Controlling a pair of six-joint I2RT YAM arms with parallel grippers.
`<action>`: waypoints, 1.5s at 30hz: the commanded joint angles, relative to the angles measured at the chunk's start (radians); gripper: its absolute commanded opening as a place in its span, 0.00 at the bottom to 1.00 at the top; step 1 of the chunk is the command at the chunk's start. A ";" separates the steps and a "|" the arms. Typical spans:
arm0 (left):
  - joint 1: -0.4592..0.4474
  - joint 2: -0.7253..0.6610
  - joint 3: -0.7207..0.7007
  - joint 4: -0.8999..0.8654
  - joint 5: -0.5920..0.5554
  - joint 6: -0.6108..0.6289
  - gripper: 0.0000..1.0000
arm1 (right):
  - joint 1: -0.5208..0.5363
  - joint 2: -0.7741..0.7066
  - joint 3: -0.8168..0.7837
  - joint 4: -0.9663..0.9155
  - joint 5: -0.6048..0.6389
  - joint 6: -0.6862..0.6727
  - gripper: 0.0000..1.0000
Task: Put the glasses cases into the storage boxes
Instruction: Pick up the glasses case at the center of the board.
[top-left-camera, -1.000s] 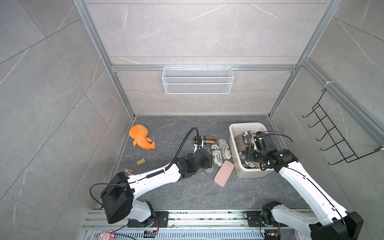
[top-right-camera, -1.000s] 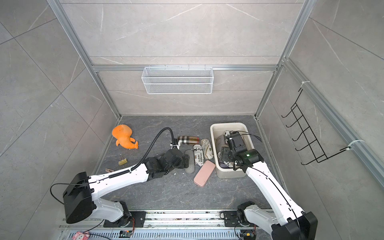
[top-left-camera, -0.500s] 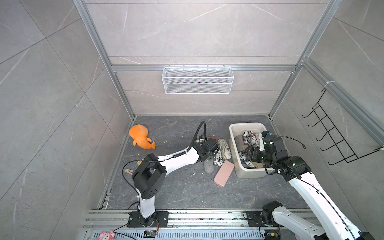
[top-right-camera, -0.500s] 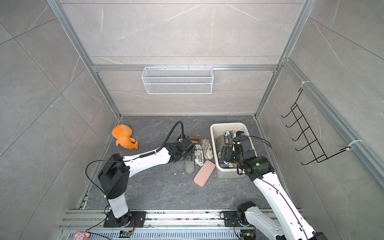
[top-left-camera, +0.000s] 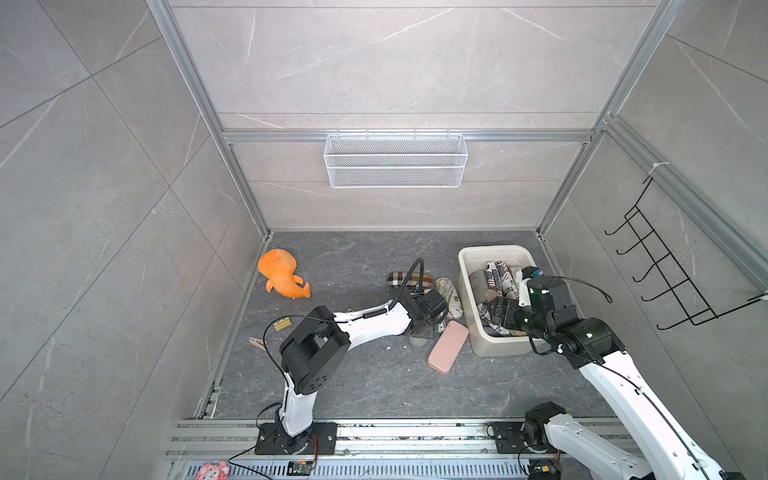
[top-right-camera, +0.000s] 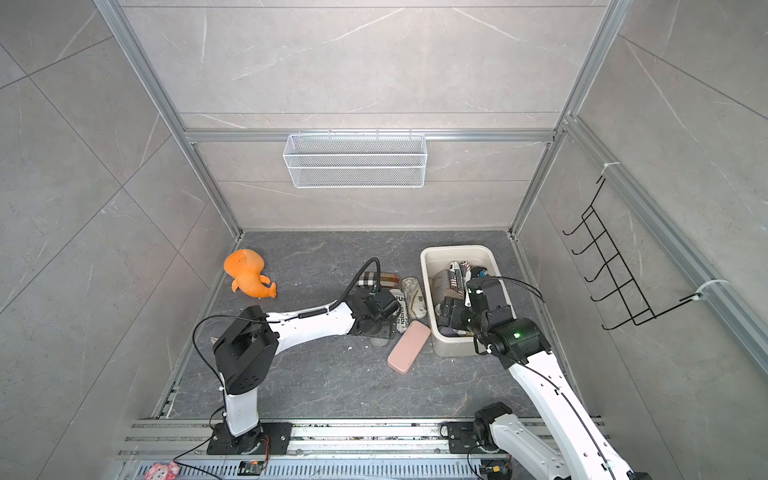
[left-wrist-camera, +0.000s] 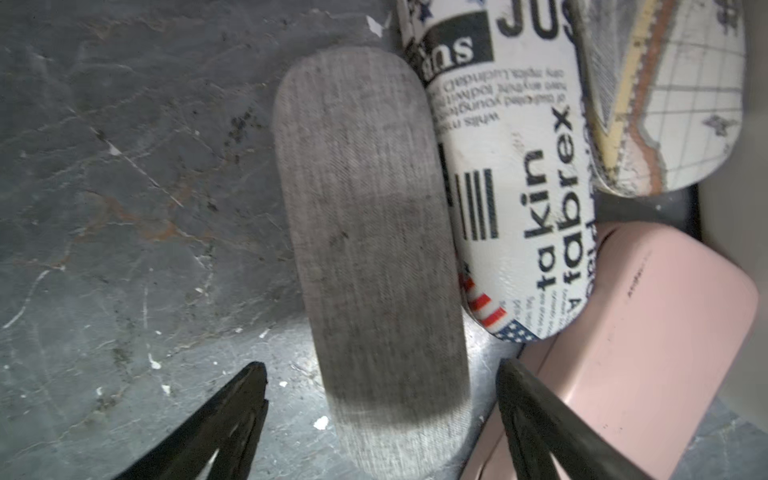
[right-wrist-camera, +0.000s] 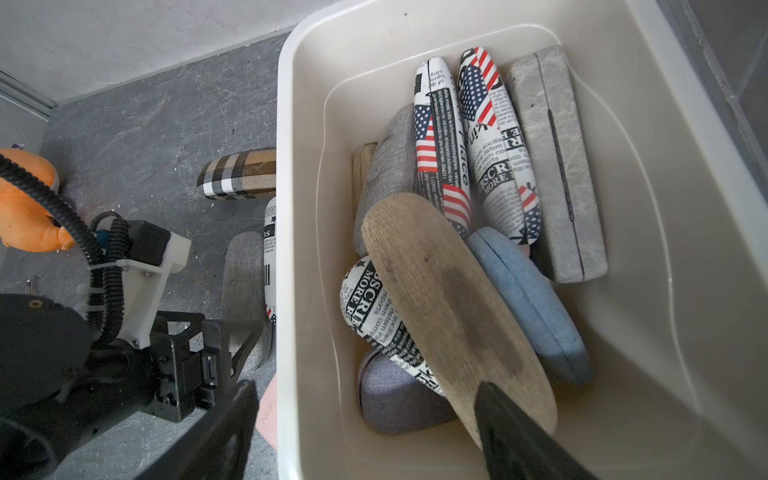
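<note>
Left arm, approach to a pickup. The left gripper (left-wrist-camera: 380, 365) hangs with its jaws spread, one on each side of the near end of a grey case (left-wrist-camera: 365, 208) that lies flat on the table. There is a clear gap on both sides, and nothing is grasped yet.

A newspaper-print case (left-wrist-camera: 511, 187) lies pressed along one long side of the grey case. A pink case (left-wrist-camera: 644, 332) sits just beside that same side, and a map-print case (left-wrist-camera: 685, 104) lies farther over. A plaid case (right-wrist-camera: 239, 172) rests close by the far ends of the newspaper-print and map-print cases.

Right arm, above the cream tub (right-wrist-camera: 648, 332). The right gripper (right-wrist-camera: 365, 386) is likewise spread and empty. A tan case (right-wrist-camera: 449, 307) lies slantwise on top of the cases already in the tub. Whether one fingertip touches it is hard to say from here.

To do the step well, the left gripper should come straight down at this free end, past where the newspaper-print case stops. The finger on the crowded side can then slip between the grey and pink cases without riding up on either. It should close across the narrow width, low on the sides, then lift clear before swinging towards the tub. A skewed descent would likely nudge the pink case or pinch two cases together.
</note>
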 joint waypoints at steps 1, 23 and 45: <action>0.004 0.020 -0.003 -0.020 0.001 0.006 0.88 | 0.002 -0.009 -0.013 0.025 -0.014 0.012 0.85; -0.006 0.012 -0.101 0.027 -0.073 0.011 0.64 | 0.002 -0.024 -0.032 0.038 -0.028 0.015 0.82; -0.108 -0.461 -0.411 0.378 -0.139 0.164 0.58 | 0.001 -0.048 -0.029 0.140 -0.232 0.033 0.80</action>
